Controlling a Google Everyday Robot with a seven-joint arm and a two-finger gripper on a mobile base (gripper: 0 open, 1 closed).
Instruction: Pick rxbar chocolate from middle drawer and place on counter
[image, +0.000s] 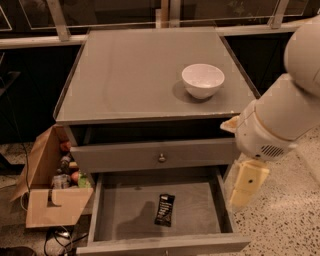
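Note:
The rxbar chocolate (164, 209), a small black wrapper with white lettering, lies flat on the floor of the open middle drawer (120, 212), near its centre. The grey counter (135, 75) is the cabinet top above it. My gripper (247, 184) is cream coloured and hangs from the white arm at the right of the cabinet. It is just outside the drawer's right wall, above and to the right of the bar, and holds nothing that I can see.
A white bowl (202, 80) stands on the counter's right half. The upper drawer front (161, 158) with a round knob is closed above the open drawer. An open cardboard box (50, 197) with bottles sits on the speckled floor at the left.

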